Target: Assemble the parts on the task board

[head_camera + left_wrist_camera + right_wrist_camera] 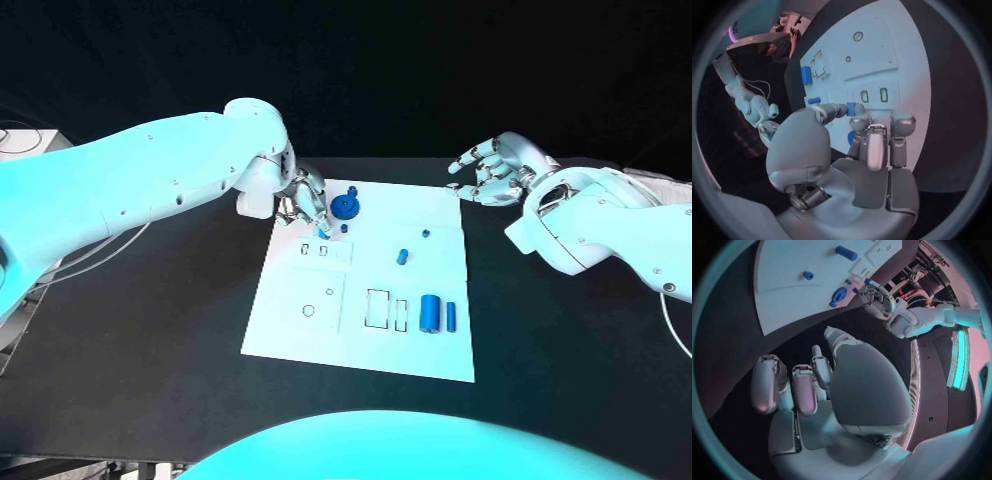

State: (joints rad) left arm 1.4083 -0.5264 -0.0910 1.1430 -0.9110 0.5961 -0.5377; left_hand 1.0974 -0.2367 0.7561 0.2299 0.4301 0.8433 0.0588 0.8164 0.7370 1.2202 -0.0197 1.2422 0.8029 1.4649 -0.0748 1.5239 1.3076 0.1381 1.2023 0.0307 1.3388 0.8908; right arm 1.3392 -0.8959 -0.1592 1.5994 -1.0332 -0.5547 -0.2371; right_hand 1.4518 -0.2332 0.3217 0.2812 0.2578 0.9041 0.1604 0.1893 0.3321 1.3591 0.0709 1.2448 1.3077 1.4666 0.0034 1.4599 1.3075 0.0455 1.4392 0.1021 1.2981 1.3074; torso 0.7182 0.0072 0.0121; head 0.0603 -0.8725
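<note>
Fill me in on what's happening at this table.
A two-armed robot is assembling small blue parts on a white task board. Its left hand reaches down at the board's far corner, fingertips by a small blue piece beside the round blue part. Its right hand hovers off the board, holding nothing.

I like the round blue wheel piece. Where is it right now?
In the head view, the round blue part sits at the task board's far edge, right beside the left hand's fingers, towards the robot's left.

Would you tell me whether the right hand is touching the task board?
Apart. In the head view the right hand sits past the task board's far right corner, raised above the table, its thumb tip only overlapping that corner in the picture; the right wrist view shows its fingers empty.
</note>
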